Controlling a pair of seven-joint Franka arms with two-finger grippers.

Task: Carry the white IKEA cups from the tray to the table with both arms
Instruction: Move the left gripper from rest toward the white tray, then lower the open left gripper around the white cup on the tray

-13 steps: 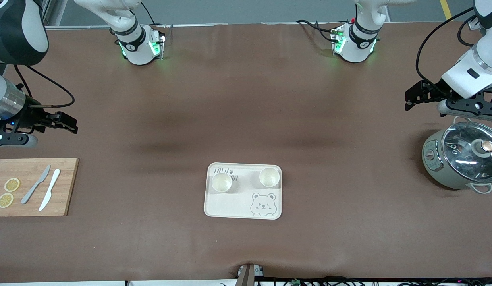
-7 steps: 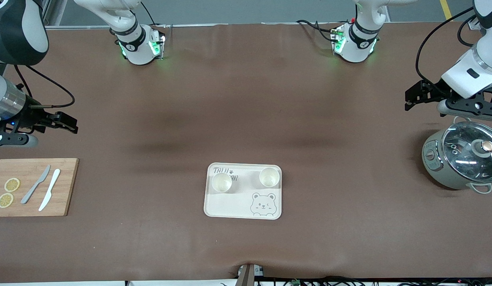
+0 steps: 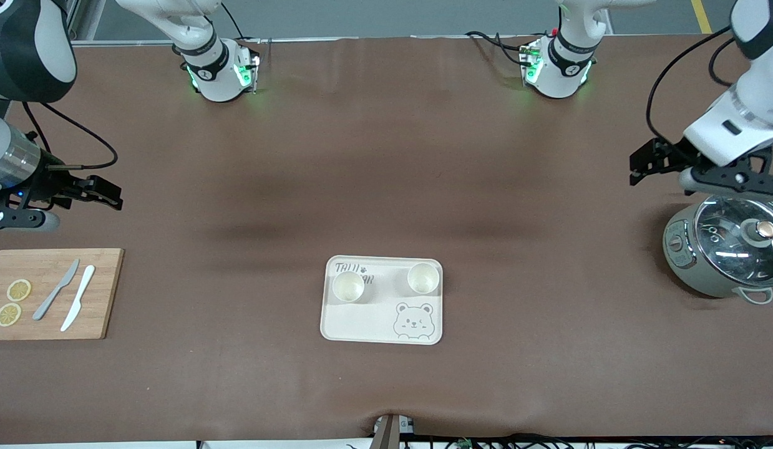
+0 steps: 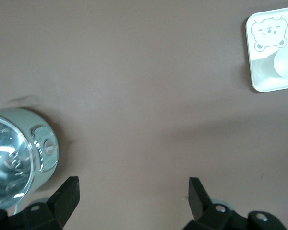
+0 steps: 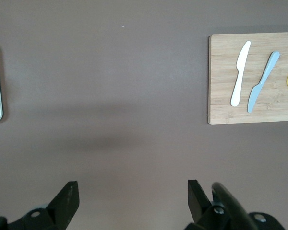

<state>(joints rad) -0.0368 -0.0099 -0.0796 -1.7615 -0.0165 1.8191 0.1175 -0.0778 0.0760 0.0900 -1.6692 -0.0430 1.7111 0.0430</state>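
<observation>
- Both black two-finger grippers were empty with their jaws spread wide: the left gripper (image 3: 642, 163) hung over the brown cloth-covered table (image 3: 386, 187) just beside the grey-green cooking pot with a glass lid (image 3: 723, 249), and the right gripper (image 3: 105, 190) hung over the table close to the wooden cutting board (image 3: 52, 293) with its two knives and lemon slices.
- Well apart from both grippers, between them, lay the cream rectangular tray with a drawn bear face (image 3: 361, 327), and on it stood the two small cream-white handleless cups.
- One cup (image 3: 348, 287) stood toward the right arm's end of the tray, the other cup (image 3: 423, 278) toward the left arm's end.
- Each cup stood upright, its long axis vertical and its round mouth pointing up.
- To do the reach well, I judged that each arm should take the cup on its own end, come down with one finger on each side of the wall, and keep the cup upright.
- I judged that the arms could crowd over the small tray.
</observation>
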